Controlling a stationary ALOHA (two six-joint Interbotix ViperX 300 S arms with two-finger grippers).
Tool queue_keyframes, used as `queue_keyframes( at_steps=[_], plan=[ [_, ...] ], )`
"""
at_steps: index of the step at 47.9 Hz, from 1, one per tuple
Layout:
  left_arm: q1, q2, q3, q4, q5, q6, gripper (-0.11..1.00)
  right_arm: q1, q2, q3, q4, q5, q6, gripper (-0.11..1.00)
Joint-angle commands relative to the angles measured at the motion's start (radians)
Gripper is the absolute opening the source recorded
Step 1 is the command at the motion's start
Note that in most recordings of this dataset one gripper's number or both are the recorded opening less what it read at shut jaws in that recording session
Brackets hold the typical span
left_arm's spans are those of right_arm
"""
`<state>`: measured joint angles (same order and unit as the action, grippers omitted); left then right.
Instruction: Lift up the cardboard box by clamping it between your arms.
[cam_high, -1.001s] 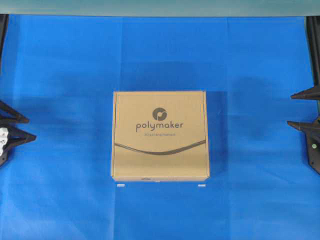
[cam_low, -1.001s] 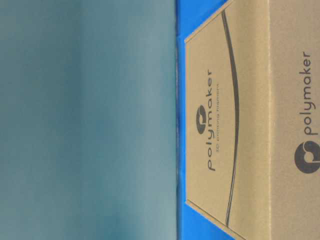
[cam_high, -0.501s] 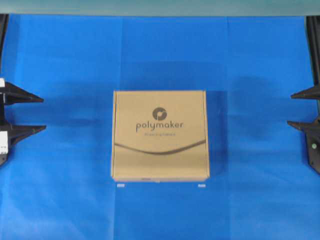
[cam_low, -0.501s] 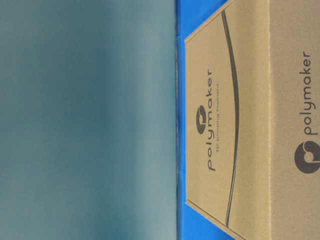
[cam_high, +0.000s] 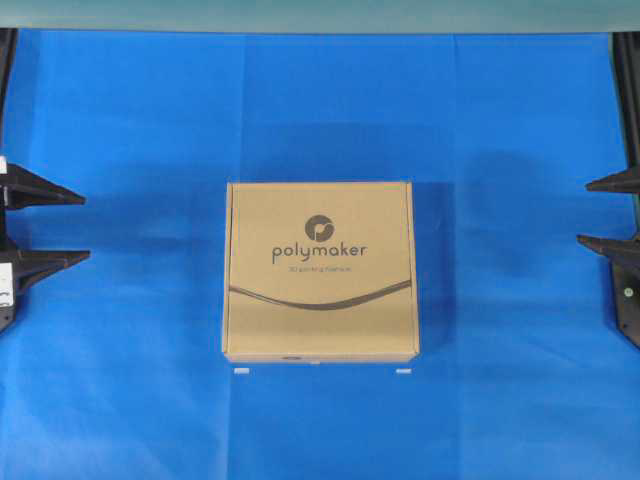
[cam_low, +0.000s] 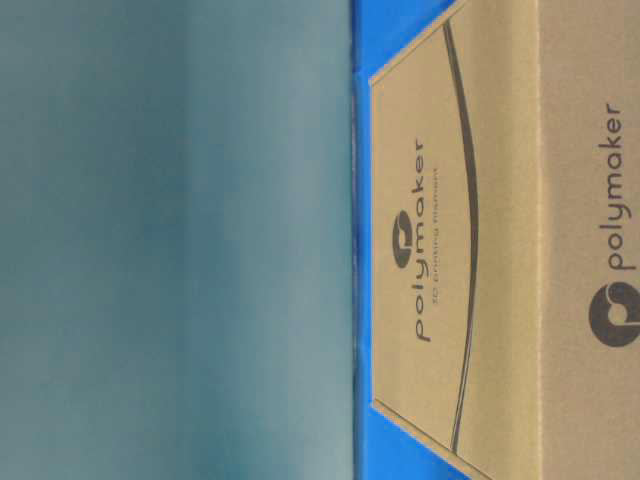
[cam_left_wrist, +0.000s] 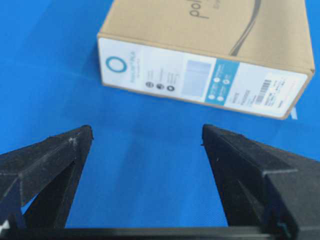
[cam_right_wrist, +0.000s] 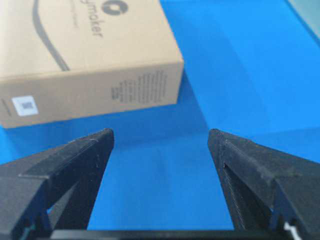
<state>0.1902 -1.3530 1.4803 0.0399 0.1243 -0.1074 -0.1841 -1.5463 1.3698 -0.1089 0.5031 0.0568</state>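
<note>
Two grippers are in view, both with jaws spread wide and nothing between them. Left gripper (cam_high: 85, 227): its two black fingers point toward the box from the left edge of the overhead view, level with the box's upper half. Compared with a second ago, the fingers stand wider apart in that view and lie squarer to the box; over the last half second they show almost no further shift. Right gripper (cam_high: 585, 213): fingers point inward from the right edge, in nearly the same place as a second ago, perhaps drawn back very slightly toward the edge.

Cardboard box (cam_high: 320, 271): lies flat at the centre of the blue table cover (cam_high: 320, 110), printed top upward, unmoved across all pictures. Both grippers remain well apart from it. The left wrist view shows the white and teal label (cam_left_wrist: 200, 80) on the box side facing that gripper; the right wrist view shows the opposite side with small print.

Assessment: the left arm appears to have finished squaring its wrist to the box, so the approach is only beginning. No clamping contact yet exists. Both arms must next close in on opposite sides before any lift. Uneven contact could skew or push the box along the cover.
</note>
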Motion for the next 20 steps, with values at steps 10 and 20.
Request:
queue_keyframes(
  at_steps=[10,20],
  plan=[
    [0.003,-0.005,-0.02,0.0,0.005,0.017,0.87,-0.009,0.038,0.025,0.017,-0.284,0.011,0.99],
    [0.005,-0.005,-0.02,0.002,0.005,0.015,0.87,-0.008,0.101,0.11,0.017,-0.307,0.011,0.99]
  ],
)
